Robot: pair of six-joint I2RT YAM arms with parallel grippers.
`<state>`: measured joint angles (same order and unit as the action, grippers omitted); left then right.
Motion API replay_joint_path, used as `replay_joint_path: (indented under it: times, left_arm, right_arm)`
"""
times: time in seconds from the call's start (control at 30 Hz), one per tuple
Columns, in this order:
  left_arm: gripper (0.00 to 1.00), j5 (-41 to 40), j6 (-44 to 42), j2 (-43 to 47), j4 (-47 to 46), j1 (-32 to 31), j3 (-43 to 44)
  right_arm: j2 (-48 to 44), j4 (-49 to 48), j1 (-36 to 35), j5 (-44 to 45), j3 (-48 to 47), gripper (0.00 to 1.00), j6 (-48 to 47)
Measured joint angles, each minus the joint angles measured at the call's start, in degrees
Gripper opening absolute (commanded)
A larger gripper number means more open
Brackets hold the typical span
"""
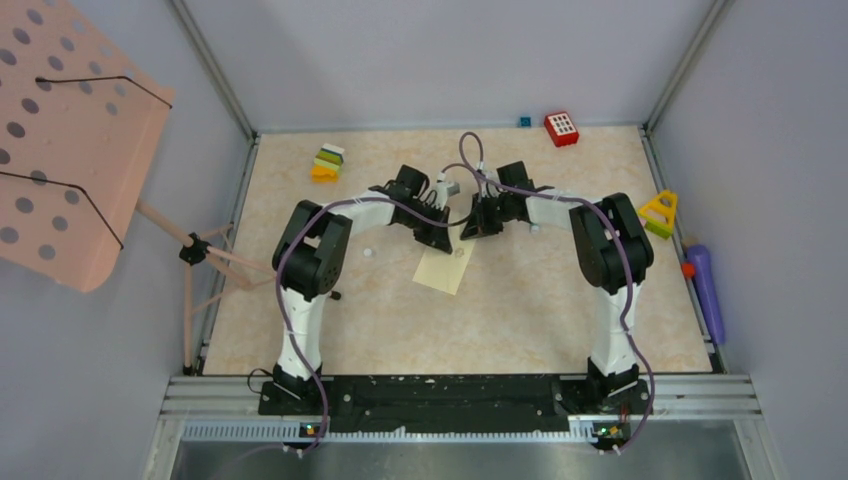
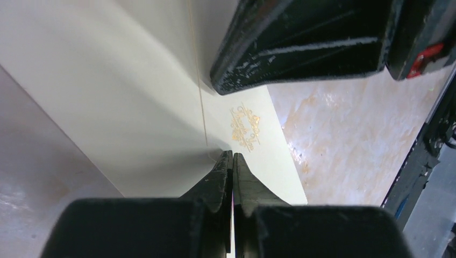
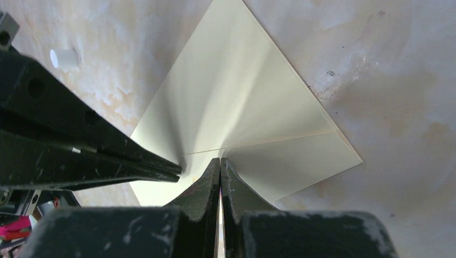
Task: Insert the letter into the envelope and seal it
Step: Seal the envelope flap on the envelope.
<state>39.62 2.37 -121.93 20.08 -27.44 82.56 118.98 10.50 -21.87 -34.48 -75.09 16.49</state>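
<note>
Pressing envelope (image 3: pixel 242 97), seemingly, with closed tools (image 2: pixel 232 157) (image 3: pixel 220 161).

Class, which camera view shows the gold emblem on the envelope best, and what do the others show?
The left wrist view: the gold emblem is close and sharp on the envelope. The top view makes it too small to read; the right wrist view shows the envelope but no emblem.
</note>
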Motion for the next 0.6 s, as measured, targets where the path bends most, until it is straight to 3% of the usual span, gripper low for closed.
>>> replay_joint_path:
  times: [0.6]
  left_arm:
    - [0.0, 0.7, -10.0, 3.7, 3.2, -5.5, -4.3]
  right_arm:
    - [0.0, 0.0, 0.0, 0.2, 0.0, 0.0, 0.0]
